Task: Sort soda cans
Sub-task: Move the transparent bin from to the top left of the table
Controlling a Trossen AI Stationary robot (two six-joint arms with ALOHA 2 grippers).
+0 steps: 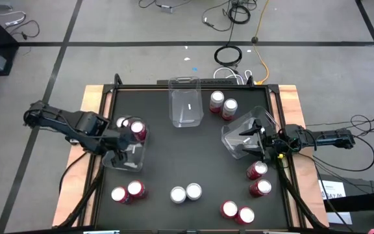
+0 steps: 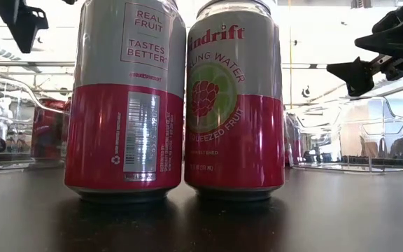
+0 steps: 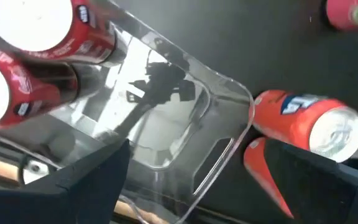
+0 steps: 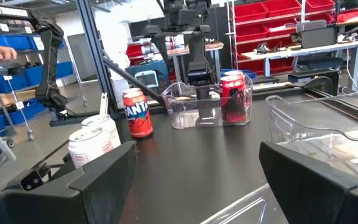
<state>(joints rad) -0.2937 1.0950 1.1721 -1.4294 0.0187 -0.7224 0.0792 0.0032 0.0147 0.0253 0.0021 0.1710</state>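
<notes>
The left tool (image 1: 123,151) hovers, fingers apart and empty, above its bin (image 1: 127,162); upright red cans (image 1: 127,192) stand nearest, toward the tabletop's front edge. The right tool (image 1: 257,138) is likewise apart.

The scene is lit evenly and brightly from overhead. Glare is thrown off the clear bins (image 1: 186,104) and the silver can tops. In the low view, the background is washed out. The left wrist view is blurred.

12 upright soda cans (image 1: 186,193) stand in pairs around the table, 2 inside a bin.
</notes>
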